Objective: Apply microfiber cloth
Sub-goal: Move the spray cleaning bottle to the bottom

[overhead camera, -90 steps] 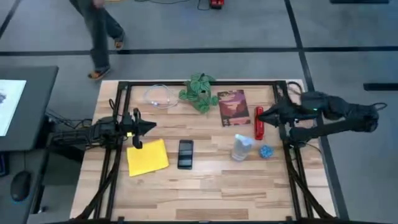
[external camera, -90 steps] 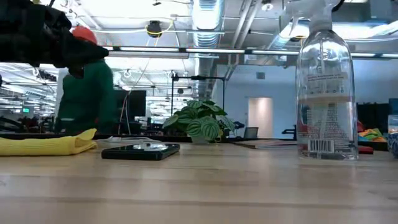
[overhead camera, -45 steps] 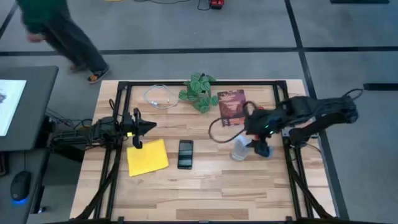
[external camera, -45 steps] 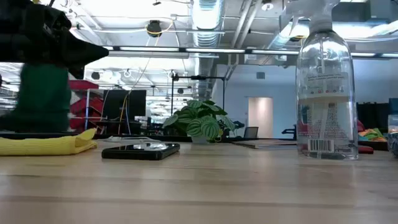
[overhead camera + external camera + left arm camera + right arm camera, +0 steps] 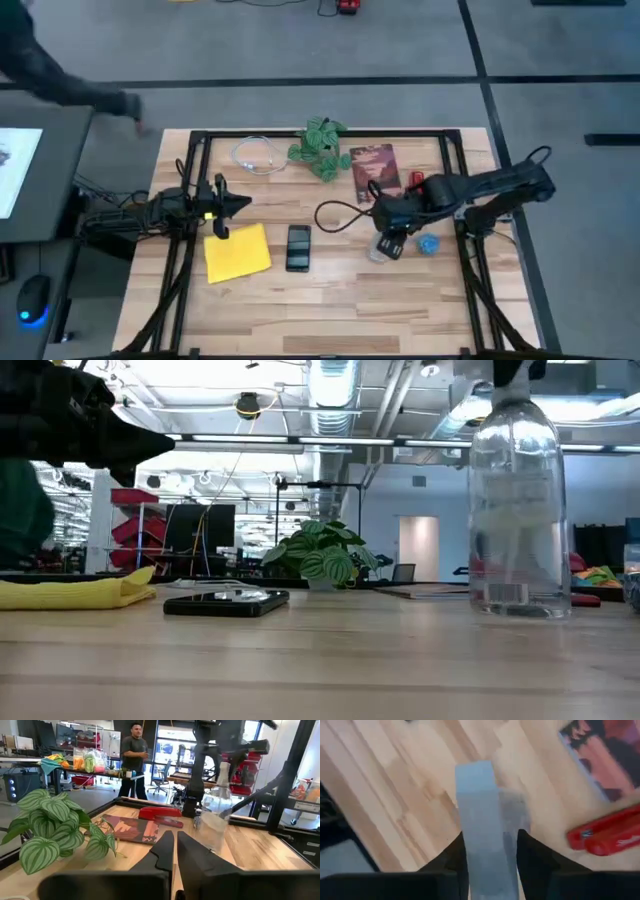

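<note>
The yellow cloth (image 5: 237, 252) lies flat near the table's (image 5: 330, 310) left edge, just beside the phone (image 5: 298, 247), with bare wood toward the front edge. The left gripper (image 5: 226, 209) hovers at the cloth's rear corner, fingers pressed together. The right gripper (image 5: 385, 222) reaches toward the table's middle, fingers either side of the spray bottle's (image 5: 384, 245) top.

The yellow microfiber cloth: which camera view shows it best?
The high view: the whole microfiber cloth lies flat beside the left gripper. The low view shows only its edge; neither wrist view shows it.
</note>
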### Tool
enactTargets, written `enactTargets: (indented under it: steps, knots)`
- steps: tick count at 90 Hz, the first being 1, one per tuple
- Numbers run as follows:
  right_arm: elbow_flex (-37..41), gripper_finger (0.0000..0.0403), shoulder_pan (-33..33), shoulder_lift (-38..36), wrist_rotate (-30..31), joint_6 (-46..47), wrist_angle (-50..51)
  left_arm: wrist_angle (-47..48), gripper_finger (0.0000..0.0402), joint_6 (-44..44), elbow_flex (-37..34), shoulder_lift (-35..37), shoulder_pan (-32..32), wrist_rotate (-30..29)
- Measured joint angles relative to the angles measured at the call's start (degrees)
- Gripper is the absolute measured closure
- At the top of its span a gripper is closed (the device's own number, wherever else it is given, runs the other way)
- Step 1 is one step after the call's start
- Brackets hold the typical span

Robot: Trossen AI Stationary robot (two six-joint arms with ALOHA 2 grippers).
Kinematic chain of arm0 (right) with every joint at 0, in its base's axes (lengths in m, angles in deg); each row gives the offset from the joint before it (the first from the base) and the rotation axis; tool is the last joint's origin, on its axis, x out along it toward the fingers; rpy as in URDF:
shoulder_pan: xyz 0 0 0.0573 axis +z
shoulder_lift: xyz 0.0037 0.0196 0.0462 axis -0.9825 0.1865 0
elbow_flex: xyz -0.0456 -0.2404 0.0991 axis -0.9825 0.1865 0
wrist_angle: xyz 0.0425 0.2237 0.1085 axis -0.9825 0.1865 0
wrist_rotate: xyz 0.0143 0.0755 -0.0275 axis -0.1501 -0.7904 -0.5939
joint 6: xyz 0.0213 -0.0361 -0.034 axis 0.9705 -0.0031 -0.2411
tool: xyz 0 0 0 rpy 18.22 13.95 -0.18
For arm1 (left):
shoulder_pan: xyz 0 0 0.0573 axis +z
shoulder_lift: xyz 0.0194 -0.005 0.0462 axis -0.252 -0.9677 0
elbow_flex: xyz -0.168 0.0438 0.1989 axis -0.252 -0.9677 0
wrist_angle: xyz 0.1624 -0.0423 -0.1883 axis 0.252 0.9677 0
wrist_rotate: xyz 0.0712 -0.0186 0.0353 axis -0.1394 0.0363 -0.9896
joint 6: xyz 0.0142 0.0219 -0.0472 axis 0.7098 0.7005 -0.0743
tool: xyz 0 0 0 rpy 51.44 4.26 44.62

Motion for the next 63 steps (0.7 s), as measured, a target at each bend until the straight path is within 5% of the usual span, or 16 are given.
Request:
enactTargets:
  steps: [29, 63]
  knots:
    - [-10.0, 0.0301, 12.2, 3.4, 0.7, 25.8, 1.3, 0.0, 0.0402, 0.0, 0.0, 0.0, 0.0, 0.0]
    - [-34.0, 0.0301, 22.9, 24.3, 0.6, 43.0, 9.1, 0.0, 0.0402, 0.0, 0.0, 0.0, 0.0, 0.0]
